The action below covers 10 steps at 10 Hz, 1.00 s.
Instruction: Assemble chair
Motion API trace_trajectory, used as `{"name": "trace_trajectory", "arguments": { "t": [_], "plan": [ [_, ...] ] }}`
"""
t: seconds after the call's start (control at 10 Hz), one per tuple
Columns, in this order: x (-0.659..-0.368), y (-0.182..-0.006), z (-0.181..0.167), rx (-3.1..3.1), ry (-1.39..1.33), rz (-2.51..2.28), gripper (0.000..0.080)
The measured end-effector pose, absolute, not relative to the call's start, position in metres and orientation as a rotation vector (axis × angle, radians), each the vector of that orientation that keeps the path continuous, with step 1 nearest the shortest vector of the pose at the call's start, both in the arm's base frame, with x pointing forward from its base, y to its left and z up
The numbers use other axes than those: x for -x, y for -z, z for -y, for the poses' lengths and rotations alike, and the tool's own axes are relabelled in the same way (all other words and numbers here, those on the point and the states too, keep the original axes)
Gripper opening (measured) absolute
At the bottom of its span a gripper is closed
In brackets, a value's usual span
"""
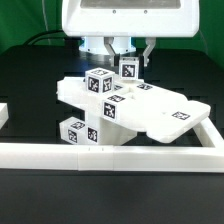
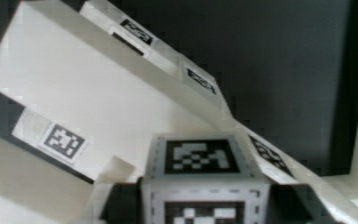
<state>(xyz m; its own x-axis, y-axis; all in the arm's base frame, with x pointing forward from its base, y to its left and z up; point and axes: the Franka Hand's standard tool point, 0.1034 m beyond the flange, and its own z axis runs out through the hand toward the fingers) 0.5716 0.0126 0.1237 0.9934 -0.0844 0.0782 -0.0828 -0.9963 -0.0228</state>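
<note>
The chair's white tagged parts (image 1: 112,108) are stacked in the middle of the black table: flat panels, with blocky legs standing up from them. In the exterior view my gripper (image 1: 128,60) comes down from above onto the top of an upright tagged leg (image 1: 128,70) at the back of the stack. The wrist view shows that leg (image 2: 202,172) between my two dark fingers (image 2: 115,196), which press on its sides, so my gripper (image 2: 202,198) is shut on it. A wide flat panel (image 2: 87,90) with a tag lies beyond it.
A long white border rail (image 1: 110,155) runs along the front and turns back at the exterior view's right (image 1: 212,128). A short white piece (image 1: 4,114) shows at the left edge. The robot's white base (image 1: 125,18) stands behind the stack.
</note>
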Motion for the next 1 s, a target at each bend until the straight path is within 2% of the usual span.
{"name": "trace_trajectory", "arguments": {
  "t": [0.4,1.0],
  "plan": [
    [-0.5716,-0.1237,-0.0126,3.114,0.123,-0.168,0.0284],
    [-0.5717,-0.1236,-0.0153,2.96,0.108,-0.883,0.0284]
  ]
}}
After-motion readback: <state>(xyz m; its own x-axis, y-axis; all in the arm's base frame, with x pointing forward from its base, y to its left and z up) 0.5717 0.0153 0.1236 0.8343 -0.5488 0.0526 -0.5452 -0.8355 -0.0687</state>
